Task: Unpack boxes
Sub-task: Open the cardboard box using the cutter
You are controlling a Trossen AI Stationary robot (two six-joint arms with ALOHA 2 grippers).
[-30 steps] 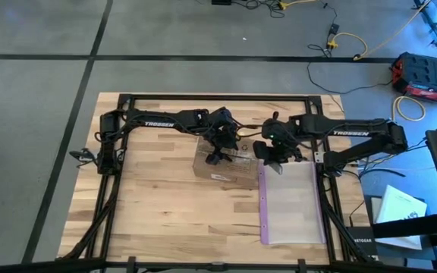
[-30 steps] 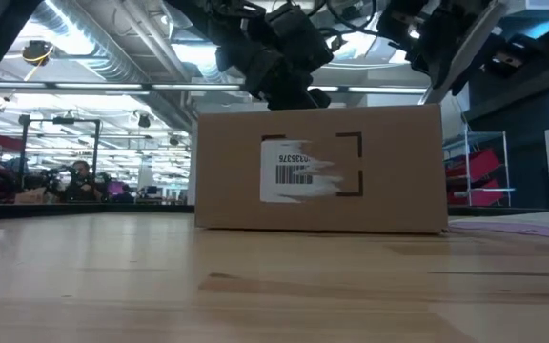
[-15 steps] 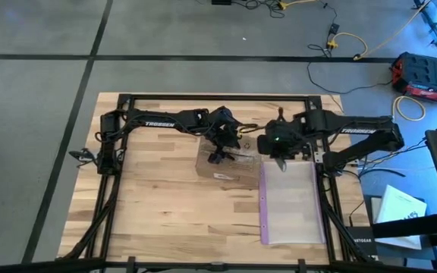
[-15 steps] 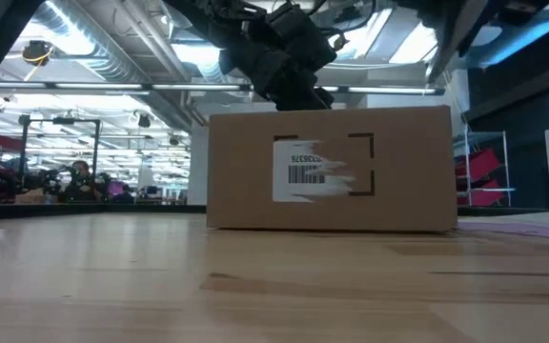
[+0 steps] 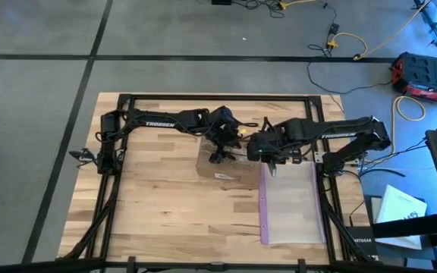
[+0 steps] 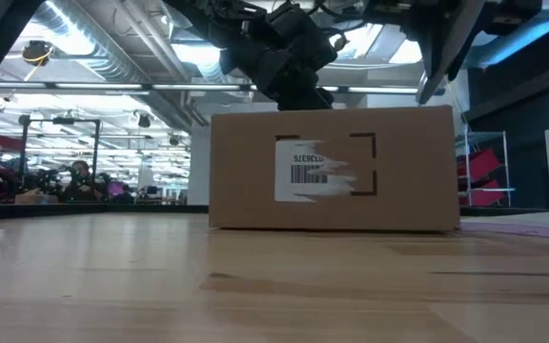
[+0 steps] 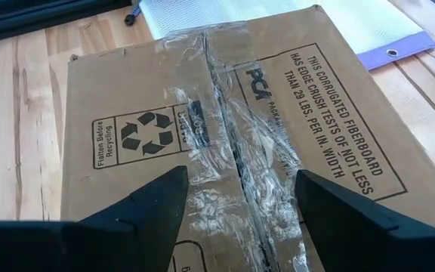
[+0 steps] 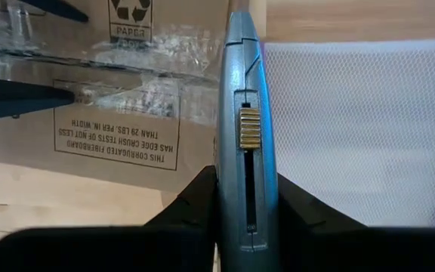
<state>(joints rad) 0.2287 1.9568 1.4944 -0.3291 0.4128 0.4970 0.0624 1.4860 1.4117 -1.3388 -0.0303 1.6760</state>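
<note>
— Two arms, one box. Where does it sit?

— One brown cardboard box [image 5: 226,165] rests flaps-up on the wooden table [image 5: 150,212], near the far-middle, with a clear plastic bag [image 5: 293,203] just beside it on my right side. Its top is still sealed: a taped seam [image 7: 236,162] runs down the middle between the closed flaps.

— Which of your hands is nearer that seam?

— My left gripper [image 5: 217,153] hangs directly over the top of the box, fingers spread wide apart with nothing between them; in the left wrist view the seam runs straight up the gap between the two fingers. My right gripper [image 5: 268,155] is at the box's right-hand edge, over the line where box and bag meet, clenched on the grey knife tool [image 8: 246,128].

— So which way does the box lie from the blade?

— Toward my left, just beside it. The tool's tip points away from my wrist, its long body lying roughly along the box's edge. In the right wrist view the crumpled tape lies across the tool's line rather than along it.

— And the next move?

— I judge the blade must travel leftward onto the lid and turn to line up with the seam before cutting, while my left hand steadies the top.
</note>
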